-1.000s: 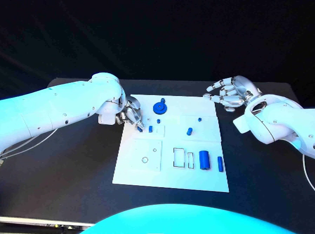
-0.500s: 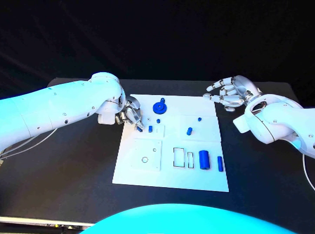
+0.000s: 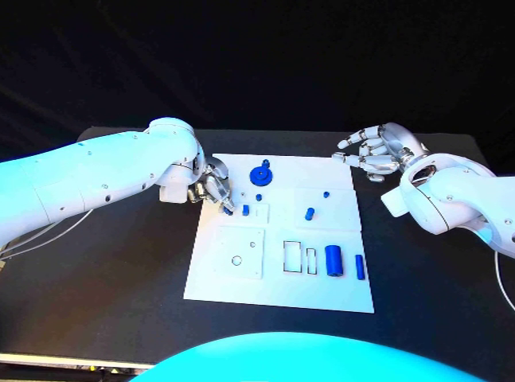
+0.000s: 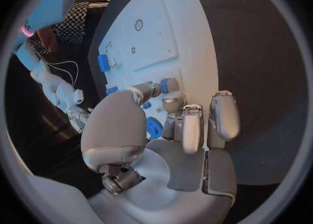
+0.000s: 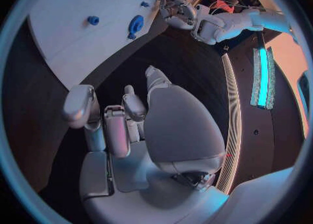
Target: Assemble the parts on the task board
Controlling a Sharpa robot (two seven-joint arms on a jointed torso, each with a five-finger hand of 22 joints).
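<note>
The white task board [image 3: 282, 278] lies mid-table. My left hand [image 3: 209, 186] is at the board's left edge and pinches a small blue part [image 4: 168, 85] between thumb and a finger, low over the board. Near it on the board are a blue round knob [image 3: 262, 175], a short blue peg [image 3: 246, 210] and another peg [image 3: 310, 213]. Two blue cylinders [image 3: 334, 261] lie near the board's right side. My right hand [image 3: 376, 153] hovers off the board's far right corner with its fingers half-curled and nothing in them.
Empty outlined recesses [image 3: 294, 256] and a small round hole [image 3: 236, 260] mark the board's near half. Bare black table [image 3: 131, 263] runs along both sides of the board. The right wrist view shows the knob [image 5: 135, 25] and my left hand [image 5: 177, 11] beyond it.
</note>
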